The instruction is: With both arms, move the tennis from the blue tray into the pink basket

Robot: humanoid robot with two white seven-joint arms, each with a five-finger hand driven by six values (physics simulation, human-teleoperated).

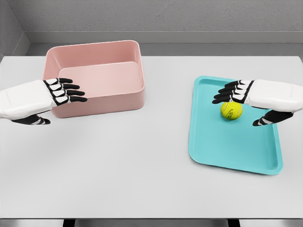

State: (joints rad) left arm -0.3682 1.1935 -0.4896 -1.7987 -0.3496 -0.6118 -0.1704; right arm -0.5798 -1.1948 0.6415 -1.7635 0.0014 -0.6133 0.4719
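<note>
Both arms are cut off by the picture's side edges. The left hand hides the pink basket's near-left corner; the right hand covers the tennis ball's top.

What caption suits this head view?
Right robot hand hovers open above tennis ball on blue tray; left robot hand by pink basket.

Brightness: bright, even, diffuse.
Shadows: soft, faint ones under the tray and basket on the table.
Glare: none.
Focus: sharp throughout, no visible edge distortion.
</note>
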